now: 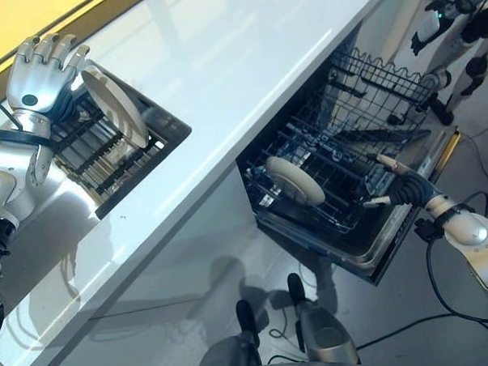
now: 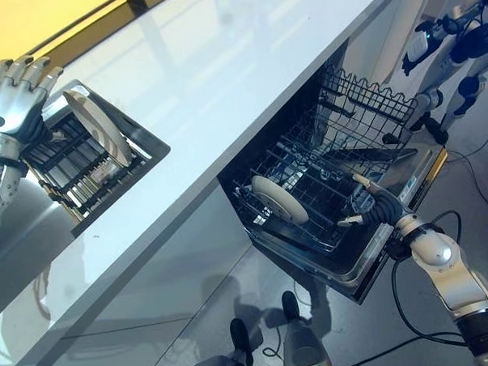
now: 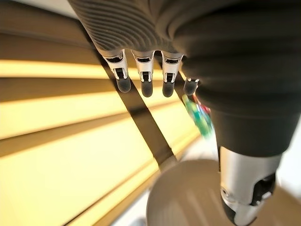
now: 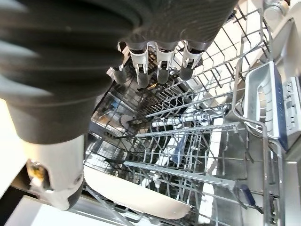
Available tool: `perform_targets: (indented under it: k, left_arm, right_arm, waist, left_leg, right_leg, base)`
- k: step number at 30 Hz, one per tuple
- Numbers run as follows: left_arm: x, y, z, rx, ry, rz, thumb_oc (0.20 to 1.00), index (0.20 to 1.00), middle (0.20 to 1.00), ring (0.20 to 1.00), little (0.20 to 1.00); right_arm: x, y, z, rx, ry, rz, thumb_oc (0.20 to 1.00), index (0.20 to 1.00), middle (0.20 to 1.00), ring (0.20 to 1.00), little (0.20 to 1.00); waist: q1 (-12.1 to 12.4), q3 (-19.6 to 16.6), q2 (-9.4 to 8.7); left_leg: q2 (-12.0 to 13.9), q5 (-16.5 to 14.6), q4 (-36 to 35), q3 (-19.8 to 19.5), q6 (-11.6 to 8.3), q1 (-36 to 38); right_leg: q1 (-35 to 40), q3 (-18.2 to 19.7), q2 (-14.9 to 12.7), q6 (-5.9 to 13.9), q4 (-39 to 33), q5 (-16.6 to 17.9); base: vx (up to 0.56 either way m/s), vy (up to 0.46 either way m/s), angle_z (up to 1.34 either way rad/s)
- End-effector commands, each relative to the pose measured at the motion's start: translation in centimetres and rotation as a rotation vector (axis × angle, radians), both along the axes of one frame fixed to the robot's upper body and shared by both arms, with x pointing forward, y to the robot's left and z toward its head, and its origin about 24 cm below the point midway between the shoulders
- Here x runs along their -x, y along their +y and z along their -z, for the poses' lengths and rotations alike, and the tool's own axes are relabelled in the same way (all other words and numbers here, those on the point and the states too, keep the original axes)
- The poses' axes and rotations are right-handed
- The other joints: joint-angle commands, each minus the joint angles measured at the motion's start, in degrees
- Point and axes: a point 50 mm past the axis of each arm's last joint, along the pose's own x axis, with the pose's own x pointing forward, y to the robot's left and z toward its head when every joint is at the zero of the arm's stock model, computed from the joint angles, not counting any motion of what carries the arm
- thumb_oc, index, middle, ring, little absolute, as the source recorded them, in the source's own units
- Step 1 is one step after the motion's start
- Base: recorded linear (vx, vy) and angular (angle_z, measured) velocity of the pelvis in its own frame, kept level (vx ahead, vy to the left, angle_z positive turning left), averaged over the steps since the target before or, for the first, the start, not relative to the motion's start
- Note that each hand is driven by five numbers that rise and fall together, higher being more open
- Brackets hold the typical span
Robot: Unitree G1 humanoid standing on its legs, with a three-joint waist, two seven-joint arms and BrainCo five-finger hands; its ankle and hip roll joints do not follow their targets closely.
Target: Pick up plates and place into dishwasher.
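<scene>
- The left hand [image 1: 41, 74], fingers spread, hovers by the standing plate [image 1: 115, 107] in the sink rack [image 1: 105, 161], probably to grab it.
- The right hand [image 1: 398, 184], fingers loose and holding nothing, hangs over the dishwasher [image 1: 341, 179], where one plate [image 1: 295, 181] stands.

You are looking at a glossy white countertop [image 1: 247, 77] running beside a yellow strip [image 1: 26, 22]. A pale cream plate [image 1: 115, 107] is showing against the dark slatted drying rack [image 1: 105, 157]. Another cream plate [image 1: 294, 181] is standing out against the black wire dishwasher rack [image 1: 340, 146]. The floor [image 1: 231, 264] is showing grey. A green and red blur [image 3: 197, 115] is showing in the left wrist view.
</scene>
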Motion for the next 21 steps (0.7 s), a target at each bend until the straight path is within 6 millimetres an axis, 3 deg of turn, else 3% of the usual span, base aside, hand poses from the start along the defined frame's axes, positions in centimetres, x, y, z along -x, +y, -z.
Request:
perform_targets:
  k: [1, 11, 15, 21]
  left_arm:
    - [0.7, 1.7, -4.1, -0.094, -0.044, -0.132, 1.0, 1.0, 1.0, 1.0, 1.0]
    - [0.7, 0.8, -6.2, -0.145, -0.222, -0.047, 1.0, 1.0, 1.0, 1.0, 1.0]
    - [0.4, 0.8, -7.1, -0.17, -0.21, -0.078, 1.0, 1.0, 1.0, 1.0, 1.0]
    - [-0.1, 0.9, -6.8, -0.181, -0.132, -0.116, 1.0, 1.0, 1.0, 1.0, 1.0]
  right_arm:
    - [-0.7, 0.6, -4.8, -0.016, -0.175, -0.051, 1.0, 1.0, 1.0, 1.0, 1.0]
    - [-1.1, 0.8, -4.8, -0.015, -0.162, -0.066, 1.0, 1.0, 1.0, 1.0, 1.0]
    - [-1.5, 1.0, -5.7, -0.02, -0.191, -0.067, 1.0, 1.0, 1.0, 1.0, 1.0]
    - [-1.7, 1.1, -6.1, -0.025, -0.195, -0.066, 1.0, 1.0, 1.0, 1.0, 1.0]
  waist:
    - [0.45, 0.87, -1.23]
    - [0.36, 2.33, -2.22]
    - [0.1, 3.18, -2.62]
    - [-0.12, 3.79, -2.63]
  left_leg:
    - [-2.39, -5.56, 2.58, 0.44, 1.5, -2.88]
    - [-2.22, -4.74, 2.1, 0.53, 1.39, -4.49]
    - [-2.08, -4.52, 2.06, 0.85, 1.22, -5.28]
    - [-2.14, -4.34, 2.17, 0.9, 1.1, -5.96]
  right_leg:
    - [-2.13, -0.45, 0.23, 4.57, 5.44, -7.82]
    - [-3.81, -1.02, 0.46, 4.32, 5.22, -7.1]
    - [-4.7, -1.0, 0.49, 4.44, 5.16, -6.72]
    - [-5.49, -1.14, 0.45, 4.54, 5.25, -6.45]
  base:
    - [-0.04, 0.01, -0.06]
    - [-0.05, 0.008, -0.02]
    - [-0.07, -0.007, -0.03]
    - [-0.02, 0.003, -0.01]
